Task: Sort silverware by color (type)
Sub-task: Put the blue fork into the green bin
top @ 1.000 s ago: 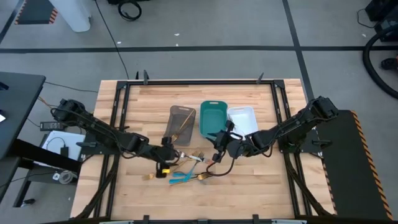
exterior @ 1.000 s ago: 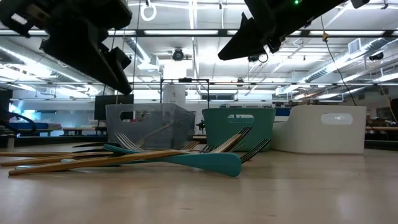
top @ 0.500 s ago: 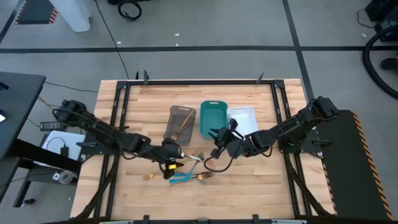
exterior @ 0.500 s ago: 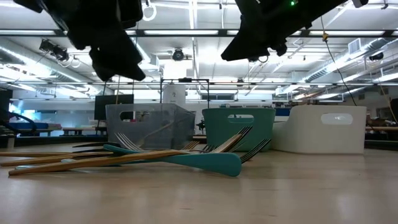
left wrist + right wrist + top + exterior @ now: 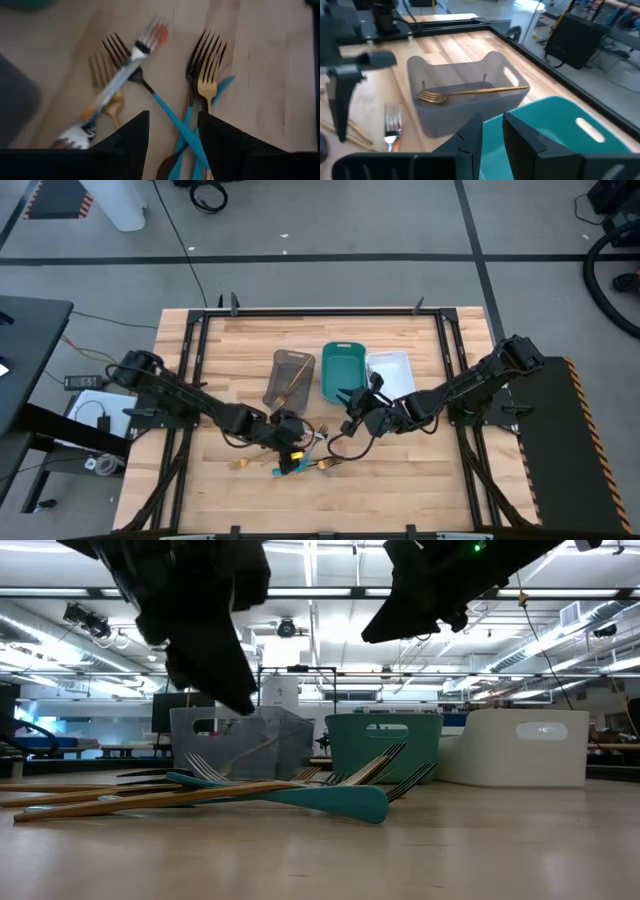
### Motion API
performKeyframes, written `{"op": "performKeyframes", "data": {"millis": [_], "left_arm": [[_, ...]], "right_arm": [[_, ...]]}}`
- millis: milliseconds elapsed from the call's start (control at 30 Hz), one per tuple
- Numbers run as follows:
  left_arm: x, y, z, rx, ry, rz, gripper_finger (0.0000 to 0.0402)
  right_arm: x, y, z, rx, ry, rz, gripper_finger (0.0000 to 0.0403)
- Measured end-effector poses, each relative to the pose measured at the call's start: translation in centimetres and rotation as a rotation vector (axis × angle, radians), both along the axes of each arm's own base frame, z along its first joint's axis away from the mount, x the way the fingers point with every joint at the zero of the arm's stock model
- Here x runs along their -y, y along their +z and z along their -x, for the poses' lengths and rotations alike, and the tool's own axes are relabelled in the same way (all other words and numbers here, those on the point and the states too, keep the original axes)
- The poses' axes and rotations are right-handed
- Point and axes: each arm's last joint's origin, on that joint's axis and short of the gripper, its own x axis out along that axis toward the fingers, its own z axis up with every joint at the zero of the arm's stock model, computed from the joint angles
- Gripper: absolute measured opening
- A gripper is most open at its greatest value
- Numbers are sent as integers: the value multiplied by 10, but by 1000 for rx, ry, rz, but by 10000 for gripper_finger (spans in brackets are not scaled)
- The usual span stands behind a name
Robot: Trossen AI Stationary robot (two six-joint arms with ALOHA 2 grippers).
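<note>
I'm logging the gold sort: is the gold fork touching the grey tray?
Touching. The right wrist view shows the gold fork lying across the grey tray, its handle end resting on the far rim.

Grey floor [image 5: 330,220] crossed by dark lines surrounds the wooden table [image 5: 250,340]; ceiling strip lights [image 5: 300,592] glow overhead.

My wooden table [image 5: 400,480] carries three trays in a row: grey [image 5: 291,378], teal [image 5: 342,372] beside it, then white [image 5: 392,372]. Near the grey tray's front lies scattered silverware [image 5: 300,455].
</note>
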Motion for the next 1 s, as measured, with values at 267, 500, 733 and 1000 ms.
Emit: {"op": "performKeyframes", "data": {"millis": [267, 500, 733, 1000], "left_arm": [[1, -14, -25, -146, 29, 4, 176], [7, -27, -42, -222, 32, -25, 176], [3, -27, -56, -211, 64, -11, 176], [-8, -32, -58, -238, 132, 9, 176]], "right_arm": [[0, 0, -1, -4, 25, -11, 83], [-3, 1, -1, 1, 38, 2, 83], [-6, 2, 0, 8, 47, 7, 83], [-13, 3, 1, -3, 85, 36, 83]]}}
